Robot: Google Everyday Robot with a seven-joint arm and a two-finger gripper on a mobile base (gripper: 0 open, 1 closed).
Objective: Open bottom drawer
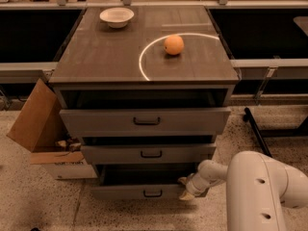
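The bottom drawer [125, 192] is the slimmest grey front, lowest on the cabinet, with a small dark loop handle [152, 194] at its centre. It stands pulled out a little, with a dark gap above it. My gripper [186, 188] sits at the right end of this drawer front, touching or very close to its top edge. My white arm [260, 186] reaches in from the lower right.
The middle drawer [149, 153] and the top drawer [144, 121] stand above, each slightly out. An orange [173, 44] and a white bowl [117, 16] lie on the cabinet top. An open cardboard box [41, 124] stands at the left on the floor. A dark stand leg [255, 129] lies at the right.
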